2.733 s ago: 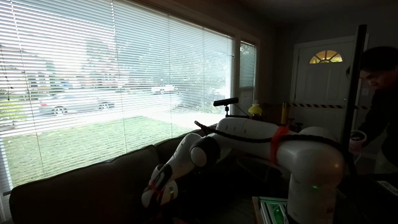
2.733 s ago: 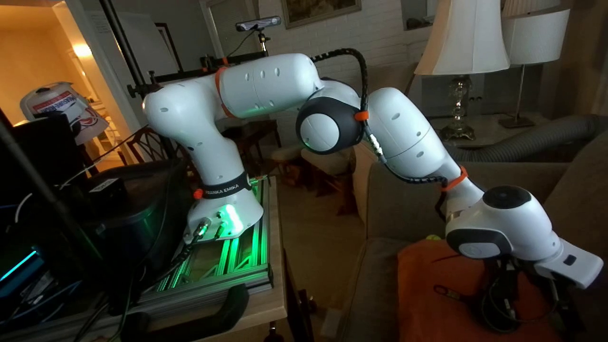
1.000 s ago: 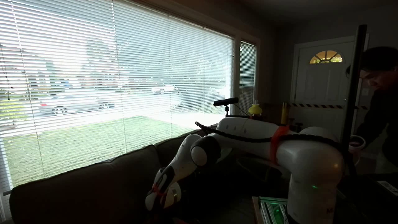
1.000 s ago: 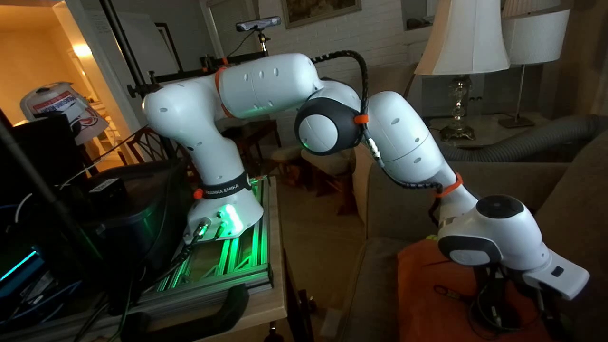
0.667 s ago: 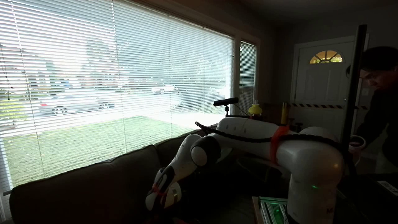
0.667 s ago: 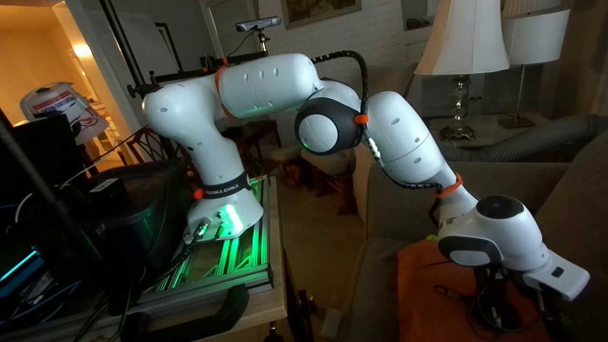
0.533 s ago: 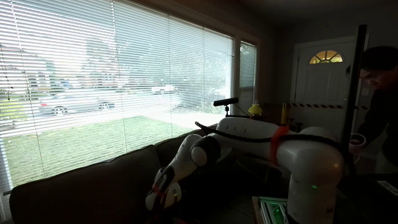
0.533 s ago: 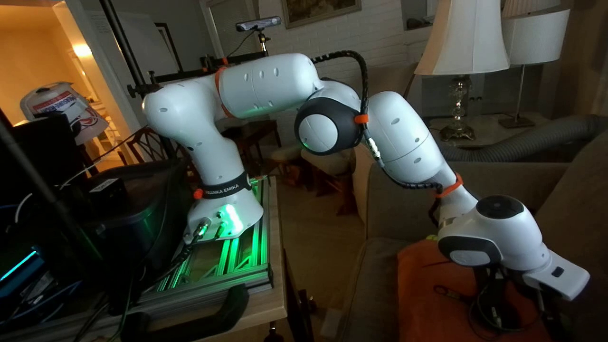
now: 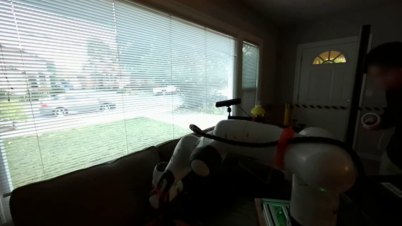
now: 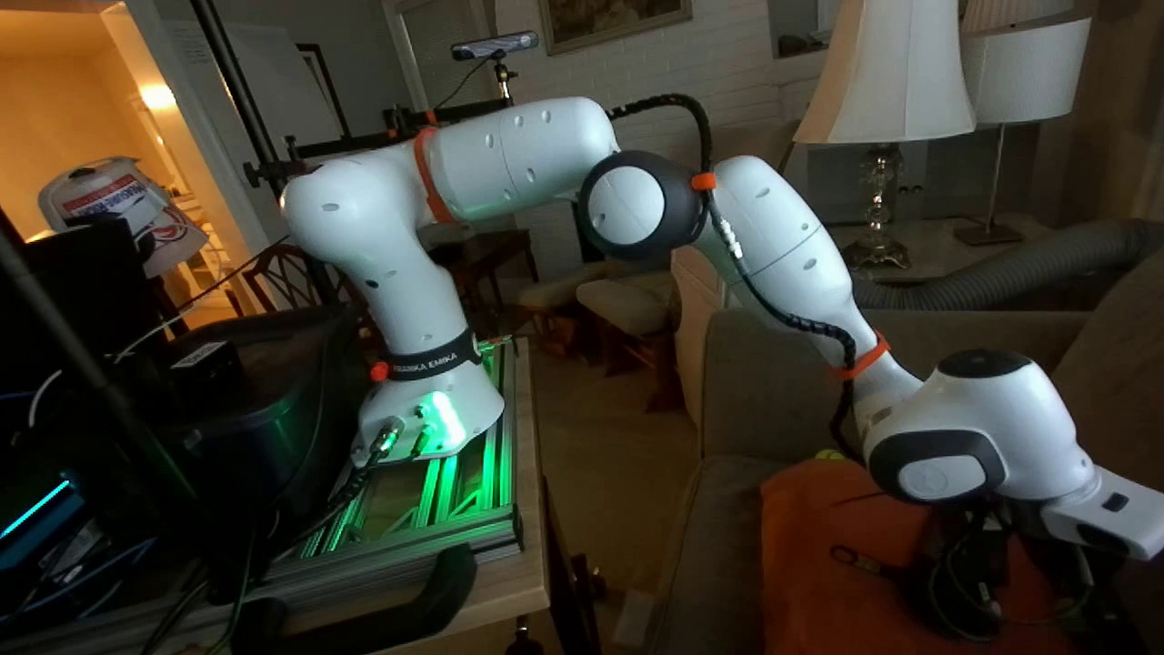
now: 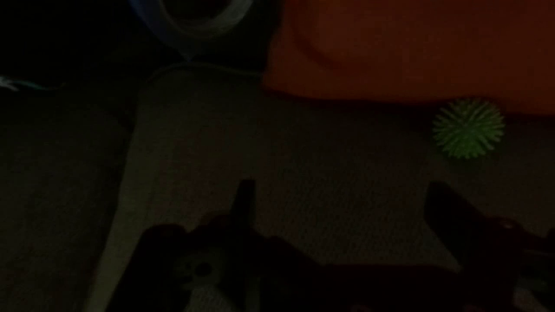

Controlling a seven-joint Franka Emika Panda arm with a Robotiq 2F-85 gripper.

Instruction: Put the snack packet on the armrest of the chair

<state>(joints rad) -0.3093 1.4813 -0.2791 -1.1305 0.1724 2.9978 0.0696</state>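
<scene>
Snack packet: not discernible in any view, so whereabouts cannot be given; the wrist view is very dark. Jaws: parted wide, seat cushion showing between, nothing grasped. Orange cloth lies on the cushion, green spiky ball just beside its edge. Armrest of the chair is partly behind the robot arm in an exterior view. Handling (judgement): packet probably light, soft, slick-skinned, contents crushable; once found, best taken by a sealed edge with a gentle squeeze. Rounded padding may let it slide, so lay it flat and central
</scene>
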